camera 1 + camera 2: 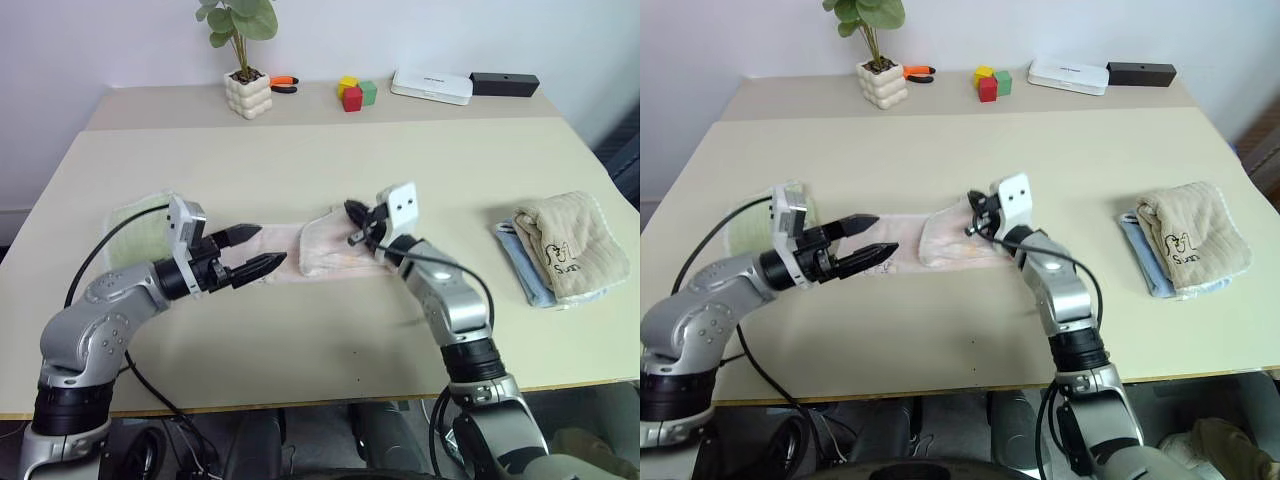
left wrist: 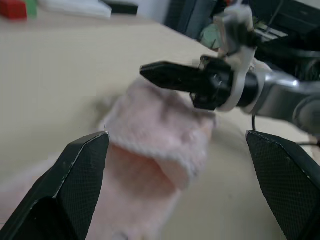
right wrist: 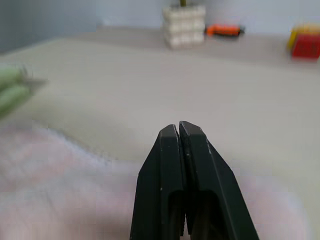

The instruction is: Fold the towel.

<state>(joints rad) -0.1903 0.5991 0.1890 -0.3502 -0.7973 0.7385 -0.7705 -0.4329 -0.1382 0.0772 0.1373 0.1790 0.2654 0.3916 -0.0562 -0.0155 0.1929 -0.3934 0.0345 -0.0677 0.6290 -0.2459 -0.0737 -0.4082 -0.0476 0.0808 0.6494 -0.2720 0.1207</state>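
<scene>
R gripper [image 1: 356,222] has fingers pressed together, empty, over the raised fold of the pink towel [image 1: 325,252], prob. just touching it. L gripper [image 1: 255,250] spread wide, empty, over towel's flat end. Green towel [image 1: 135,228] behind L arm; beige towel [image 1: 570,243] far right on tan table [image 1: 320,330].

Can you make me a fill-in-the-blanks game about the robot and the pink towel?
1. The pink towel lies on the table between the ______ towel and the beige towel.
2. The left gripper has its fingers ______.
3. The right gripper has its fingers ______.
4. The plant stands in a ______ pot.

Missing words: green; open; shut; white
</scene>
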